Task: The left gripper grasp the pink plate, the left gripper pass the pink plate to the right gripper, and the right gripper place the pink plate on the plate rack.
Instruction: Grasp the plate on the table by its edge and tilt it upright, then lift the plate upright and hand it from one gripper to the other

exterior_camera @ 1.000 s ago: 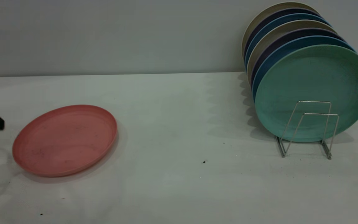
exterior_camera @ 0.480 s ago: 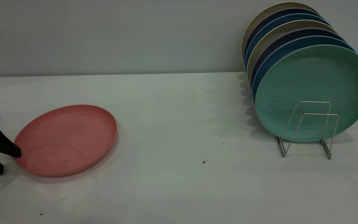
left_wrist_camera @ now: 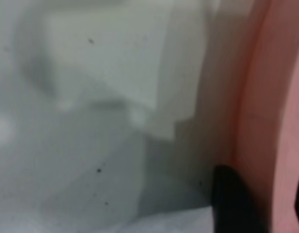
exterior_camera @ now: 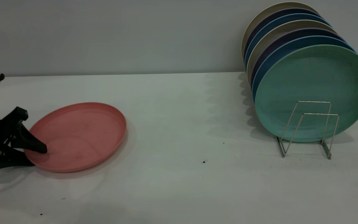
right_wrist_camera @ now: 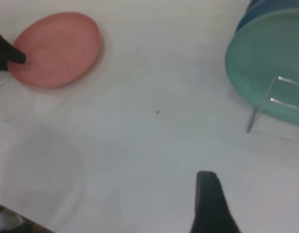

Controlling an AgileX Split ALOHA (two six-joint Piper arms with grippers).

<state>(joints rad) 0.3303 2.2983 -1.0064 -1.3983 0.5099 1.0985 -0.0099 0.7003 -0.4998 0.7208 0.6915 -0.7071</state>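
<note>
With its fingers spread astride the pink plate's (exterior_camera: 79, 135) near rim, the left gripper (exterior_camera: 31, 154) risks shoving the plate across the tabletop (exterior_camera: 179, 180) instead of clamping it.

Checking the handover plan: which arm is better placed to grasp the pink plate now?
Left. The left gripper already straddles the pink plate's near rim; the right gripper hangs far off.
</note>
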